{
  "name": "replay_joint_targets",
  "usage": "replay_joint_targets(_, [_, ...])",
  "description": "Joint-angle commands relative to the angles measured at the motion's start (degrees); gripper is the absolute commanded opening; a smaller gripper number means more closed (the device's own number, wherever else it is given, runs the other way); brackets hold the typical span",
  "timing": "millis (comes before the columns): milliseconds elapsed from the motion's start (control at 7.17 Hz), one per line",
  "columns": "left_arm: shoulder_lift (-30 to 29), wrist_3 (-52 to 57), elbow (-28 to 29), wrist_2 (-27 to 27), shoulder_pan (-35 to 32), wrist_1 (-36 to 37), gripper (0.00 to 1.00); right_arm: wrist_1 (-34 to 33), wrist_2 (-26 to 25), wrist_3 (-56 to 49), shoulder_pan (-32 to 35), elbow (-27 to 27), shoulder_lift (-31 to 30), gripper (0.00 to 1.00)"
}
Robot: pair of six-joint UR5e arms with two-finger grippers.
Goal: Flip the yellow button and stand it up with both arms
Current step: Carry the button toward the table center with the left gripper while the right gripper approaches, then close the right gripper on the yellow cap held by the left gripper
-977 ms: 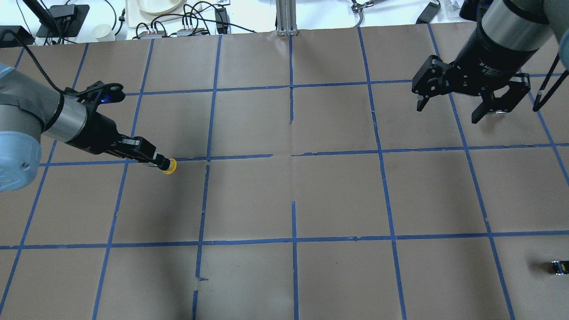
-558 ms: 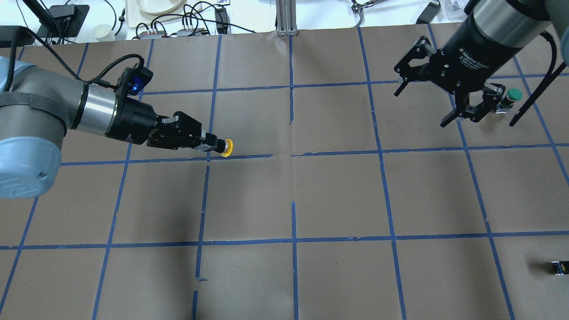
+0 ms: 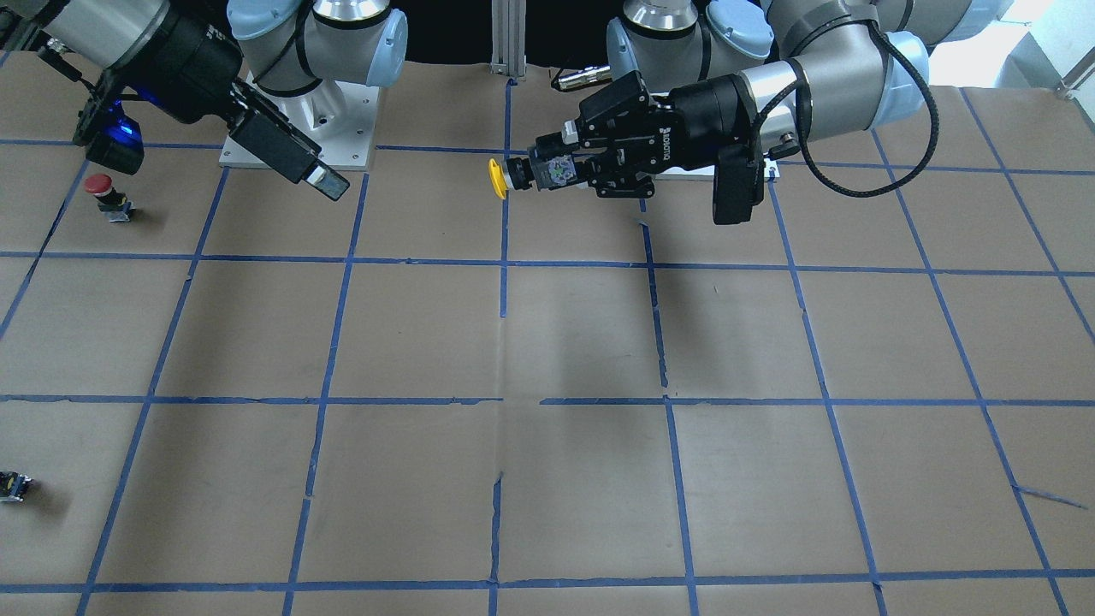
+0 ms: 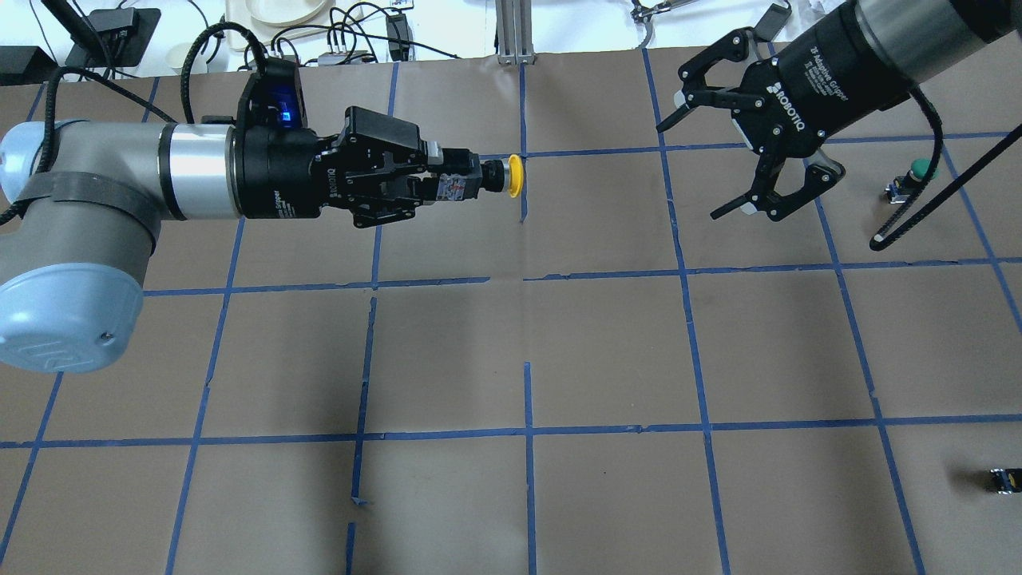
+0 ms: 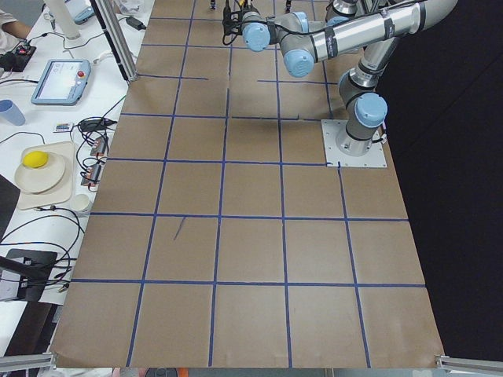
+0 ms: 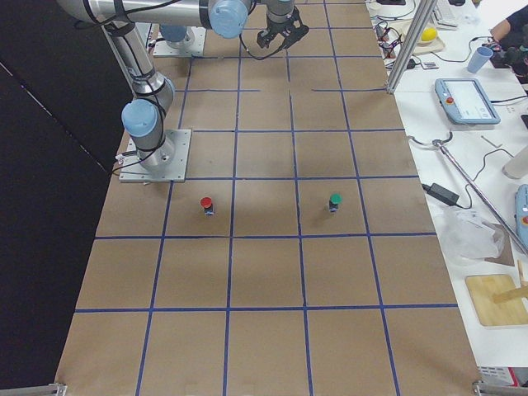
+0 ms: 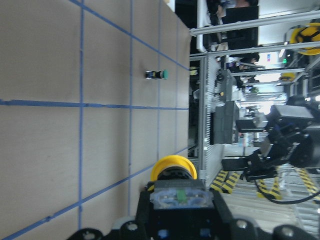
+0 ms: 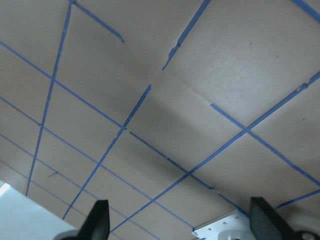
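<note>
A table (image 4: 607,351) covered in brown paper and ruled into squares by blue tape (image 4: 447,435) fills the workcell. A white bench strewn with cables (image 4: 343,36) and a plate (image 4: 283,8) runs along its far edge, and a green button (image 4: 924,169) and a red button (image 3: 99,184) sit on the robot's right side. Above the table's middle line, the left gripper (image 4: 451,184) clamps the yellow button (image 4: 516,175) by its boxy body and holds it sideways off the surface. The domed cap juts past the fingertips toward the right gripper (image 4: 688,171), which hangs well apart with its fingers spread wide
</note>
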Motion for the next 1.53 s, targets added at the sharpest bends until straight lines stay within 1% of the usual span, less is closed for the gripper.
replay_joint_targets(0, [0.04, -5.36, 0.30, -6.88, -4.16, 2.40, 0.00, 0.63, 10.59, -0.04, -0.09, 0.02, -0.74, 1.00])
replay_joint_targets(140, [0.47, -9.14, 0.48, -7.61, -4.26, 5.11, 0.00, 0.72, 16.13, 0.13, 0.26, 0.11, -1.87, 1.00])
replay_joint_targets(419, [-0.66, -16.79, 0.04, -7.62, -4.35, 13.35, 0.00, 0.81, 16.88, 0.05, 1.23, 0.63, -2.59, 1.00])
replay_joint_targets(558, [-1.01, -18.04, -0.05, -7.62, -4.35, 14.61, 0.00, 0.89, 16.89, 0.13, 2.80, 0.81, -2.50, 1.00])
replay_joint_targets(837, [-1.02, -19.62, -0.13, -7.97, -4.35, 14.71, 0.00, 0.90, 17.50, 3.28, 3.78, 2.04, -2.41, 1.00])
replay_joint_targets(977, [-1.02, -19.64, -0.13, -9.45, -4.35, 14.63, 0.00, 0.90, 18.89, 4.43, 3.78, 2.04, -2.41, 1.00])
replay_joint_targets(1116, [-1.02, -19.72, -0.22, -9.55, -4.35, 14.63, 0.00, 0.81, 19.69, 6.01, 3.78, 2.04, -2.33, 0.99])
replay_joint_targets(1395, [-1.10, -19.72, -0.31, -9.56, -4.35, 14.63, 0.00, 0.72, 19.70, 6.11, 3.78, 2.04, -2.15, 0.93])
